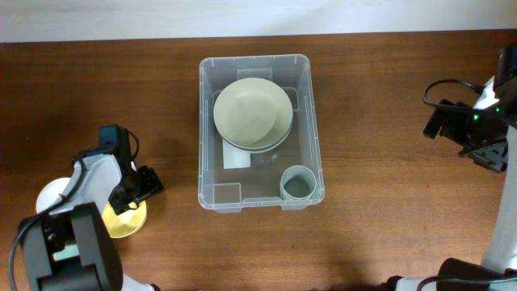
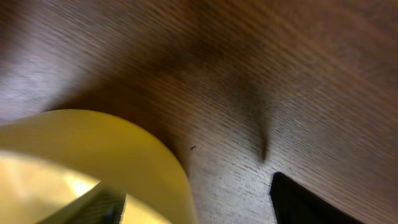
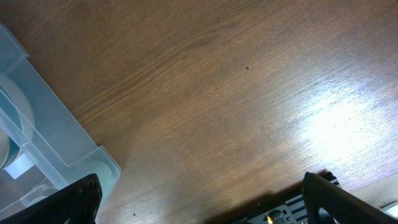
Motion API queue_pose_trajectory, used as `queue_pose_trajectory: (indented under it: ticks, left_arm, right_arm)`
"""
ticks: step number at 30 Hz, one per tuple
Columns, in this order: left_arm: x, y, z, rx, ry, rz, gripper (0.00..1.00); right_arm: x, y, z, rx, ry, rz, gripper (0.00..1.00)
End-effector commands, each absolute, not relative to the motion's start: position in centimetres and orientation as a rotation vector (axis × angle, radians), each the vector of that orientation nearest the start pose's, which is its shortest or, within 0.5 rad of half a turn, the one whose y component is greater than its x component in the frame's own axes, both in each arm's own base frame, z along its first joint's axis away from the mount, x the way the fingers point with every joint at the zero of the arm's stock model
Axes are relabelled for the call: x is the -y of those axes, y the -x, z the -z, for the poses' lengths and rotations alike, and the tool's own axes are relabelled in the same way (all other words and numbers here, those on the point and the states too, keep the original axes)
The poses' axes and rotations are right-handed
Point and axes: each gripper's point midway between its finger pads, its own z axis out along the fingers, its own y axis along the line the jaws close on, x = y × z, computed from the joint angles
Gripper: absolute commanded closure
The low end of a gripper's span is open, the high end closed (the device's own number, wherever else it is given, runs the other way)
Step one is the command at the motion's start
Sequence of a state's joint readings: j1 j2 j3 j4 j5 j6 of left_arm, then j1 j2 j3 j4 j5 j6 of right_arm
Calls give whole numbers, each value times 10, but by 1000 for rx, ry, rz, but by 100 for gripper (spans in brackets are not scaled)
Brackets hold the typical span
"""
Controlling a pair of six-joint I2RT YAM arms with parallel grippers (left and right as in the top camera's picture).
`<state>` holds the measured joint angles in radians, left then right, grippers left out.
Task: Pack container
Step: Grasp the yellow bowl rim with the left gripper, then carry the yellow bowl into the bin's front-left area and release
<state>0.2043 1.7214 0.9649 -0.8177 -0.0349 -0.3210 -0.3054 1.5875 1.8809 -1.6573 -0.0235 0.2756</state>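
The clear plastic container (image 1: pixel 200 121) stands at the table's middle. It holds stacked pale green bowls (image 1: pixel 253 113) and a small green cup (image 1: pixel 298 183). Its corner shows at the left of the right wrist view (image 3: pixel 50 137). A yellow bowl (image 1: pixel 125 222) sits at the front left. My left gripper (image 1: pixel 133 194) is down at its rim. In the left wrist view the gripper (image 2: pixel 199 208) is open, with one finger inside the yellow bowl (image 2: pixel 124 149) and the other outside on the wood. My right gripper (image 3: pixel 205 202) is open and empty over bare wood at the far right (image 1: pixel 485 153).
A white bowl (image 1: pixel 50 194) lies beside the yellow one, partly under the left arm. The left arm's black base (image 1: pixel 73 246) fills the front left corner. Black cables (image 1: pixel 444 89) loop near the right arm.
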Motion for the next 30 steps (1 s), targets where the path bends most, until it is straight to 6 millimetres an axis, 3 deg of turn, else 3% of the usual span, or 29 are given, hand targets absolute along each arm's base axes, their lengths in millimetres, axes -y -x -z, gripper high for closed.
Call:
queue_pose_trajectory:
  ticks: [1, 7, 14, 18, 23, 27, 30]
  left_arm:
    - [-58, -268, 3, -3062, 807, -18, 34]
    - [-60, -280, -4, -3029, 798, -15, 53]
    - [-62, -306, -26, -2972, 767, -9, 99]
    - [-54, -326, -49, -2948, 697, -2, 99]
    - [-26, -357, -112, -2878, 533, 21, 99]
    - [21, -377, -188, -2751, 318, 77, 99]
    - [64, -377, -230, -2674, 147, 125, 99]
  right_arm:
    - [86, -279, -264, -2820, -824, -6, 1]
    - [86, -279, -264, -2822, -824, -6, 1]
    - [86, -279, -264, -2822, -824, -6, 1]
    - [86, -279, -264, -2822, -824, -5, 2]
    - [86, -279, -264, -2822, -824, -5, 1]
    - [86, -279, -264, -2822, -824, -5, 1]
    - [86, -279, -264, -2821, -824, -4, 1]
